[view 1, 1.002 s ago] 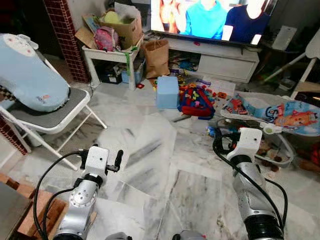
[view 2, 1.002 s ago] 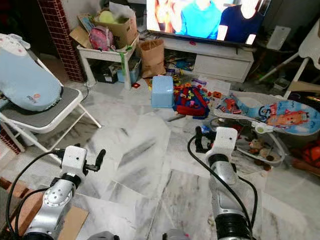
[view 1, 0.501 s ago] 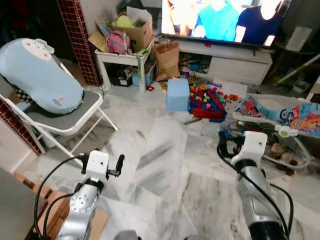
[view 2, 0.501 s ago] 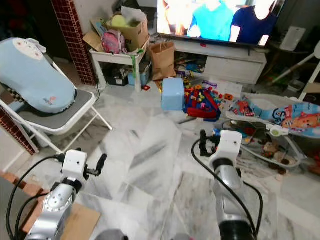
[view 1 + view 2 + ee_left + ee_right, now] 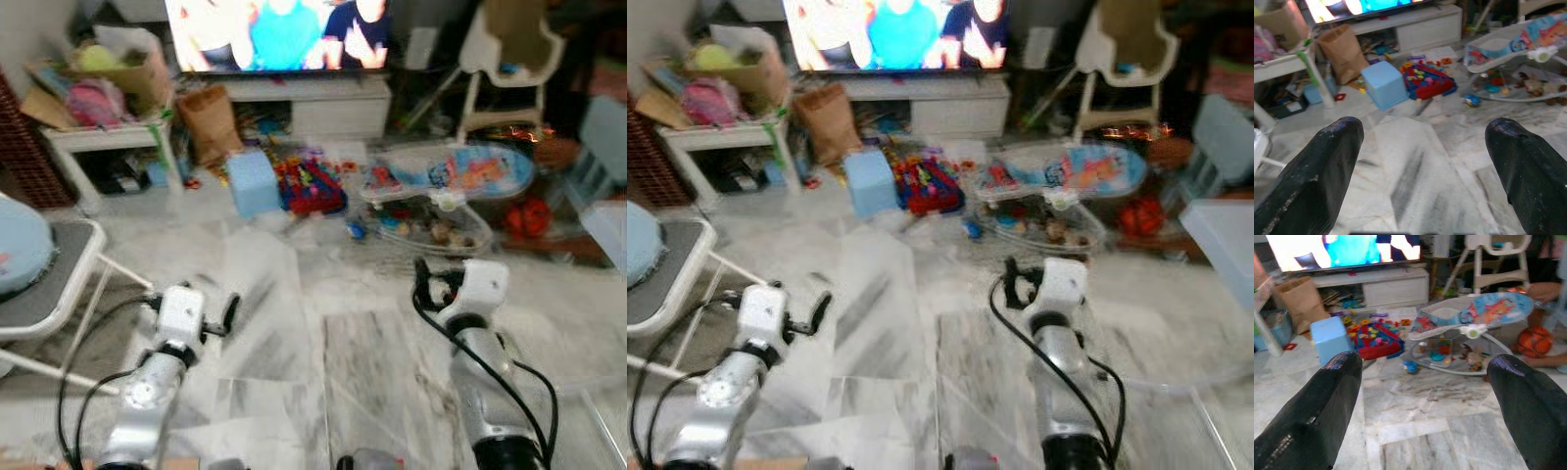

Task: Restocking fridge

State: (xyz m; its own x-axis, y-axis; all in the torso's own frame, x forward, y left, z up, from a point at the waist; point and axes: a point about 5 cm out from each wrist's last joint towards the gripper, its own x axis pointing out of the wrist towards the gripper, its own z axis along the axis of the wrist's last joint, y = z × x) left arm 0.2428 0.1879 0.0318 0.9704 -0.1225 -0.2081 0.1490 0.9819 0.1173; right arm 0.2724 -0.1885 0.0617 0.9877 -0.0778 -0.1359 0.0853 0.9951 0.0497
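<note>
— What changed?
— The camera swung right; the chair slid toward the edge.
— The pincers?
— Left pincer and right pincer gape open (empty), blue box ahead on the floor.

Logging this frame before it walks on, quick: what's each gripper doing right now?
Left gripper: jaws open, holding nothing, over the marble floor.
Right gripper: jaws open, holding nothing.

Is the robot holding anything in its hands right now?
No, nothing. The left gripper and right gripper are both open, with just the marble floor between their fingers.
</note>
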